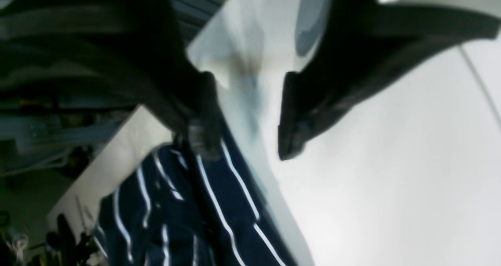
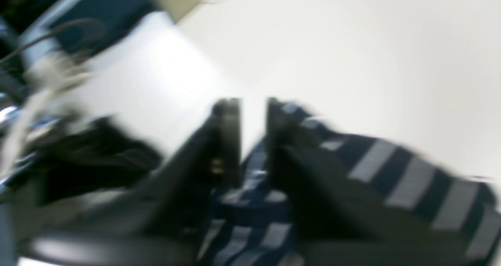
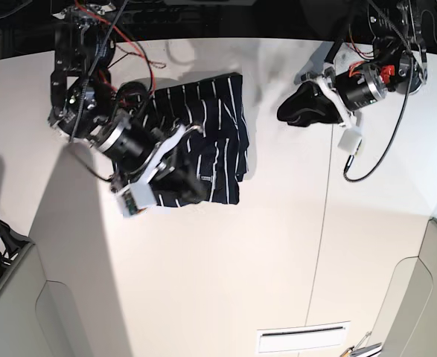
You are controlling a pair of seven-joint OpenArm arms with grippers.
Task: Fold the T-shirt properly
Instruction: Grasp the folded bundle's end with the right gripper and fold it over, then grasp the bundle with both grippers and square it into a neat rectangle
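The T-shirt (image 3: 214, 126), dark navy with thin white stripes, lies folded into a compact block on the white table (image 3: 240, 260). My right gripper (image 3: 192, 186) is over its near-left part. In the blurred right wrist view its fingertips (image 2: 227, 117) stand close together with only a narrow slit, and the striped T-shirt (image 2: 391, 180) shows behind and below my right gripper (image 2: 252, 105). Whether cloth is pinched I cannot tell. My left gripper (image 3: 286, 111) hangs over bare table to the right of the shirt. In the left wrist view my left gripper (image 1: 246, 136) is open and empty, with the T-shirt (image 1: 219, 219) beside one finger.
A black cable (image 3: 371, 160) hangs in a loop from the left arm. Red and black wires (image 3: 140, 56) trail behind the right arm at the back edge. A white slotted plate (image 3: 304, 341) sits near the front edge. Grey panels (image 3: 17, 312) flank the front corners.
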